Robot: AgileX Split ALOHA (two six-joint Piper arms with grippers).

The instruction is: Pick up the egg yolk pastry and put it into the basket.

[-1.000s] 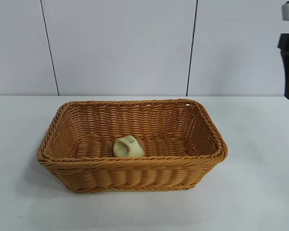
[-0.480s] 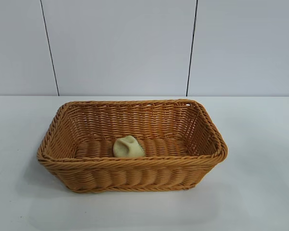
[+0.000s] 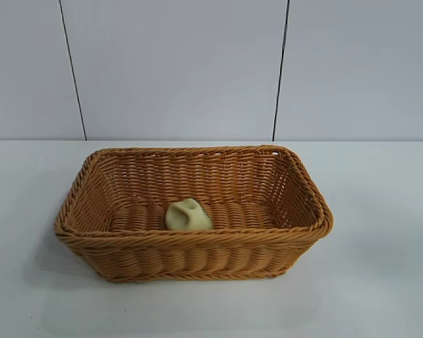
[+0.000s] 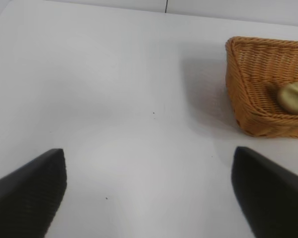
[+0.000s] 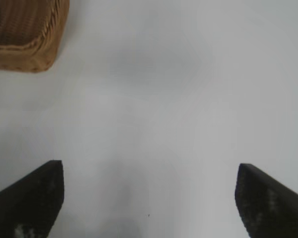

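Note:
The pale yellow egg yolk pastry [image 3: 188,215] lies inside the orange-tan wicker basket [image 3: 197,239], on its floor near the front wall. The left wrist view shows the same basket [image 4: 248,104] with the pastry [image 4: 294,97] in it, well off to one side. My left gripper [image 4: 150,196] hangs open over bare white table, nothing between its black fingers. My right gripper [image 5: 150,198] is open too, above empty table, with a corner of the basket [image 5: 35,44] far off. Neither arm shows in the exterior view.
The basket stands in the middle of a white table [image 3: 381,282], with bare surface on all sides. A pale panelled wall [image 3: 176,70] closes the back.
The right arm, seen at the upper right edge of the exterior view a second ago, has withdrawn out of that view. Basket and pastry have not moved.

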